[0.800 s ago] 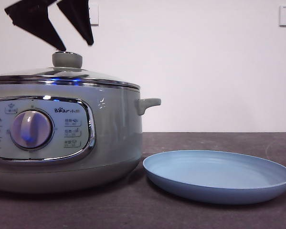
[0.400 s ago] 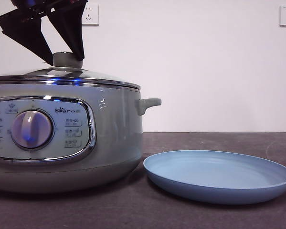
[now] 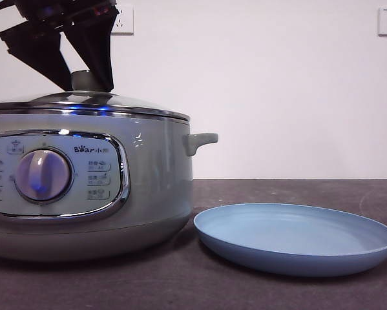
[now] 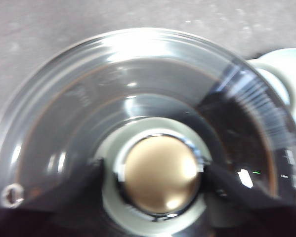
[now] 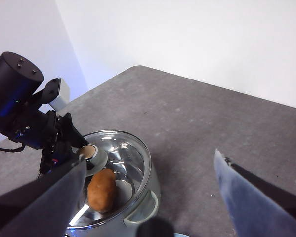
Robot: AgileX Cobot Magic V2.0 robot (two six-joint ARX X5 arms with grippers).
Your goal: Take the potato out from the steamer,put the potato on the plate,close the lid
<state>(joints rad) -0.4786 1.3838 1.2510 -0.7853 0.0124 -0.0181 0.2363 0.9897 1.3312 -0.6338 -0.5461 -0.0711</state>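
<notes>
A: Where is the potato (image 5: pixel 102 190), and how does it lie?
B: Inside the steamer (image 3: pixel 156 187), under the glass lid (image 5: pixel 123 163). In the right wrist view its long axis runs nearly up and down the picture.
A: The left gripper (image 3: pixel 83 81)?
B: Down over the lid, jaws spread, one either side of the knob, close against it.
A: The right gripper (image 5: pixel 148 197)?
B: High above the table, jaws wide apart, holding nothing.
A: And the plate (image 3: pixel 295 237)?
B: Light blue, bare, just beside the steamer.
</notes>
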